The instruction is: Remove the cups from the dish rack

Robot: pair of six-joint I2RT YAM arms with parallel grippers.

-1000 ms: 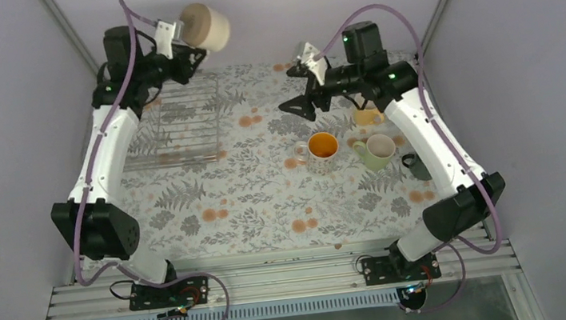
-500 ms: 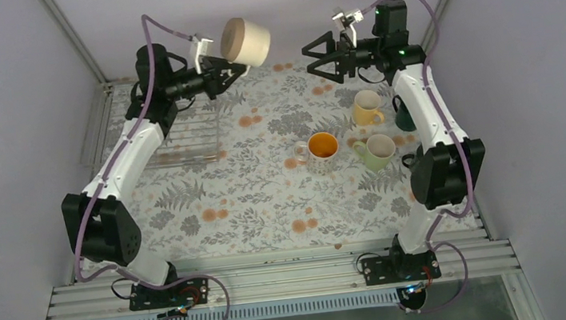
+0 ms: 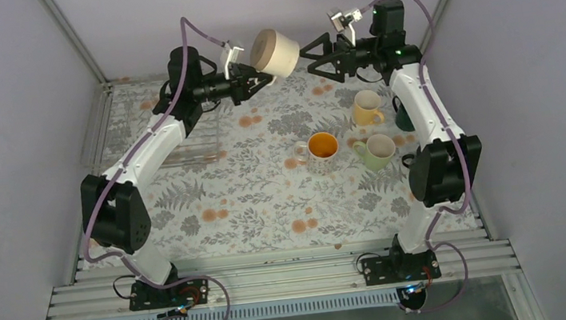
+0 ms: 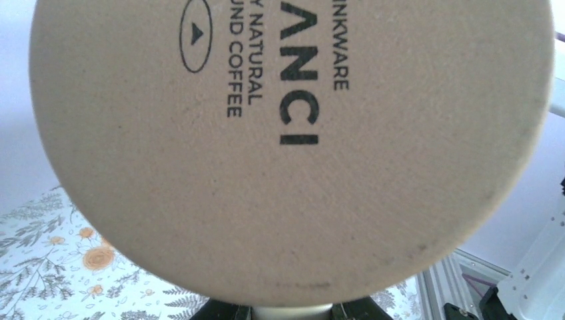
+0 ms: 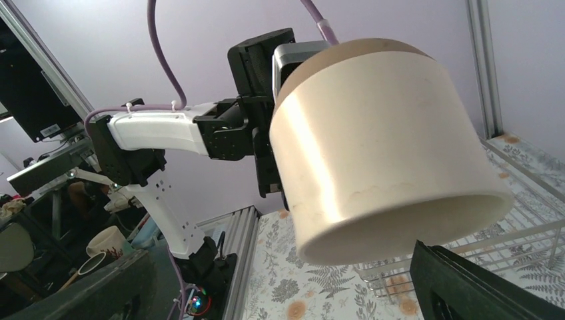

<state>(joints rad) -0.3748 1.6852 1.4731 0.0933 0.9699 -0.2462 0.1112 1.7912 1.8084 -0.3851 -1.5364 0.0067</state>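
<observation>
Swinging cream-white mug [image 3: 275, 52] further right of dish rack [image 3: 201, 141] | clamping it in left gripper [image 3: 257, 79] | holding right gripper [image 3: 314, 53] wide apart, likely awaiting handover | nearing last set-down

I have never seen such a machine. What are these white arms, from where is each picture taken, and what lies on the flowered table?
These are two robot arms, a left arm and a right arm, bolted at the near edge of a table. Each ends in a two-finger gripper. The wide picture comes from a fixed camera above and behind them. The other two come from small cameras on the wrists.

The left gripper holds a cream-white mug tilted in the air. Its underside fills the left wrist view. The right gripper is open, close beside that mug.

On the table stand a yellow mug, a pale green mug, a patterned mug with orange inside and a dark green mug, partly hidden by the right arm. No mug shows in the see-through dish rack.
</observation>
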